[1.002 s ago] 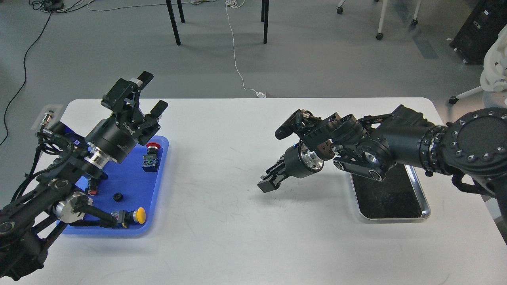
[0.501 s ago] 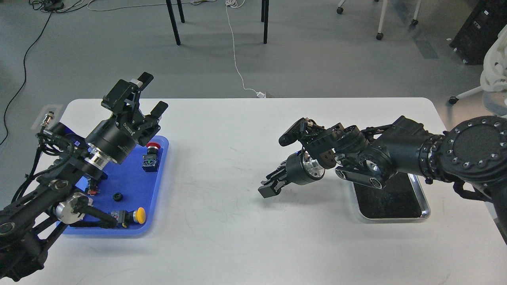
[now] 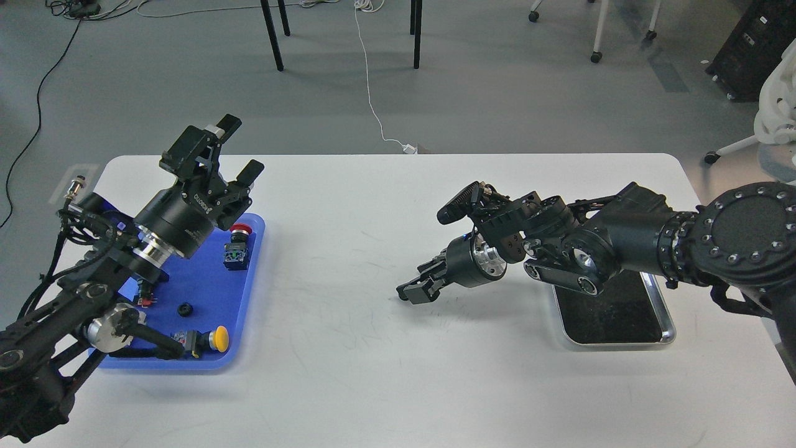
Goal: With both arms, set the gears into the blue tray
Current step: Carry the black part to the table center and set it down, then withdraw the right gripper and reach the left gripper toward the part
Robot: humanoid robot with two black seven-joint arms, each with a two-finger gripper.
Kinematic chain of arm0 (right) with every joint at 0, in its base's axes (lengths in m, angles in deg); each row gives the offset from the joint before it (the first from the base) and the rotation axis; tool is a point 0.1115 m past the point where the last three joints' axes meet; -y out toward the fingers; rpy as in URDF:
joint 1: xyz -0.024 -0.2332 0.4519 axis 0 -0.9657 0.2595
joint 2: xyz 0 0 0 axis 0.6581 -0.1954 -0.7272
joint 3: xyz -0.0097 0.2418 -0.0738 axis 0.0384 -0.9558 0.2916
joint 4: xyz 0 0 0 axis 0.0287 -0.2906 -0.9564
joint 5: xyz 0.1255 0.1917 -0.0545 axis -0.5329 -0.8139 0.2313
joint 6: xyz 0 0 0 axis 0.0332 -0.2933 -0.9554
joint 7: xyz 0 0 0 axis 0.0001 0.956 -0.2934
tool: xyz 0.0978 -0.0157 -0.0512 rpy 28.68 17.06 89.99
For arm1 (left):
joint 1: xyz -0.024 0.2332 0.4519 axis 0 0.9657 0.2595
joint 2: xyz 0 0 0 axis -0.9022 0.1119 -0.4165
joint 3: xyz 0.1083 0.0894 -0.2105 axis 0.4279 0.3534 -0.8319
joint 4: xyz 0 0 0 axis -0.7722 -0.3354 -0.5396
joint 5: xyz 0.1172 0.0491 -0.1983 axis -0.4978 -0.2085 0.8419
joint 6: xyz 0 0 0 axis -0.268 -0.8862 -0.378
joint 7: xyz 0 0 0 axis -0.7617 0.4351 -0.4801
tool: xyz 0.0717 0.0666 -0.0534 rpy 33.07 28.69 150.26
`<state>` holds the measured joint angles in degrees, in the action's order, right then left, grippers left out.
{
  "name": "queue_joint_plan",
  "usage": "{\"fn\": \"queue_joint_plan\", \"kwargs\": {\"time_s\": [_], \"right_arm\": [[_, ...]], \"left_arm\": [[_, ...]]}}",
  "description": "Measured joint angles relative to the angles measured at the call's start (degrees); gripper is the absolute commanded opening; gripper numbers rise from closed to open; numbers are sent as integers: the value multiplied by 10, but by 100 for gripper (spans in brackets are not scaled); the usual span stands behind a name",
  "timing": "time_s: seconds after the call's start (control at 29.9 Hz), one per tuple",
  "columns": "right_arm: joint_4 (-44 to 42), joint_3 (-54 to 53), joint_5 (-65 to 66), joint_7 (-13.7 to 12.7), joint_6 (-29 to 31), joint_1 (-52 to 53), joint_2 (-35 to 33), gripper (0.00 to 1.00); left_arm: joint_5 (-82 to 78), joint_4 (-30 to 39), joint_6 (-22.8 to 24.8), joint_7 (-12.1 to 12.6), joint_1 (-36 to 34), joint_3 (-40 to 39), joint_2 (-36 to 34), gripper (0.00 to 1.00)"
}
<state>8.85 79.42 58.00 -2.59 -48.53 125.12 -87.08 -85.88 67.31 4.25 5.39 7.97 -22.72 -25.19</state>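
Observation:
The blue tray (image 3: 202,280) lies at the table's left side. One small black gear (image 3: 184,308) rests inside it, near the front. My left gripper (image 3: 240,145) is raised over the tray's far edge, open and empty, its fingers pointing up and away. My right gripper (image 3: 412,291) hangs low over the middle of the table, pointing left, about halfway between the two trays. It is dark and small; its two fingers can just be made out, but how far open they are can't be told, and anything between them is hidden.
Push-buttons lie in the blue tray: a red-capped one (image 3: 239,231) at the far right, a yellow-capped one (image 3: 217,339) at the front. A steel tray (image 3: 668,330) with a dark inside sits at the right, partly under my right arm.
My right gripper has stayed in about the same place; whether its fingers have moved can't be told. The left arm and the things in the blue tray have stayed where they were.

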Motion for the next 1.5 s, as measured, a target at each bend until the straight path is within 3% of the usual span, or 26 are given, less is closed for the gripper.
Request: {"fn": "queue_joint_plan", "kwargs": {"time_s": [0.17, 0.33, 0.53, 0.7, 1.0, 1.5], "right_arm": [[7, -57, -39, 0, 3, 4, -10, 96], [26, -159, -107, 0, 6, -22, -102, 96], [77, -302, -289, 0, 6, -110, -217, 96], [91, -441, -402, 0, 7, -206, -271, 96], [91, -654, -570, 0, 9, -333, -287, 98], [90, -691, -639, 0, 53, -366, -287, 98]], "left_arm": [[0, 0, 0, 0, 0, 0, 0, 98], [-3, 0, 0, -1, 0, 2, 1, 98], [-4, 0, 0, -1, 0, 3, 9, 98], [-4, 0, 0, -5, -3, 7, 22, 98], [-31, 0, 1, -10, -8, 21, 36, 98], [-306, 4, 49, -20, -71, 76, 24, 98]]}}
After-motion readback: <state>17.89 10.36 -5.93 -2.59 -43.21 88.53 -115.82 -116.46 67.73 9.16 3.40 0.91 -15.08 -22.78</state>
